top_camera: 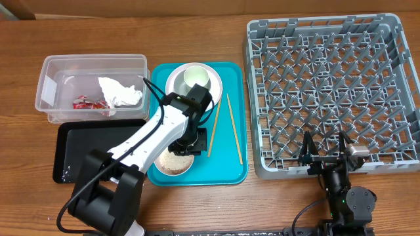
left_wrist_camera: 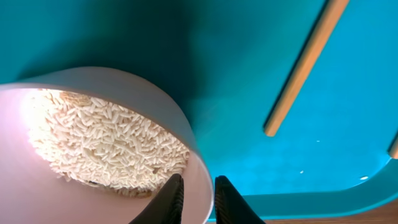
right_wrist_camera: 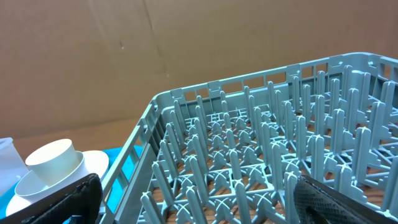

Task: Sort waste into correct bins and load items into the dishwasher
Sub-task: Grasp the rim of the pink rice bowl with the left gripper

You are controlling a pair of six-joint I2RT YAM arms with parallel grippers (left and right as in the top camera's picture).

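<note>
Left wrist view: peering straight down at the rice bowl (left_wrist_camera: 124, 81), sitting on the teal tray (left_wrist_camera: 249, 74), at the tray's front left part in the overhead view. Holding a pile of loose white rice (left_wrist_camera: 106, 143), with a few dark bits mixed in. Straddling the bowl's thin rim with the left gripper (left_wrist_camera: 199, 190), one finger dipping inside and one staying outside. Jaws closing on the wall with a small gap still showing.

Probably feeling hard, smooth and a bit slippery, and cracking if dropped. Not weighing much, but spilling grains easily when tipping. Best gripping at the rim, not around the wide round body. Needing a firm pinch and a slow, level lift until reaching a bin.

Sharing the tray with two thin wooden chopsticks (top_camera: 233, 128) on the right. Also sharing it with a round plate (top_camera: 174, 84) behind, carrying a small white cup (top_camera: 197, 77).

Sitting to the right of the clear tub (top_camera: 49, 85), already holding the crumpled napkin (top_camera: 120, 92) and the red wrapper (top_camera: 88, 103). Sitting close to the black tray (top_camera: 72, 141) too, showing only a few white specks. Likely pouring the rice into that black tray next.

Seeing the right gripper (top_camera: 324, 156) by the near edge of the grey dish rack (top_camera: 252, 98), well apart from the bowl. Jaws spreading wide apart and gripping nothing.
</note>
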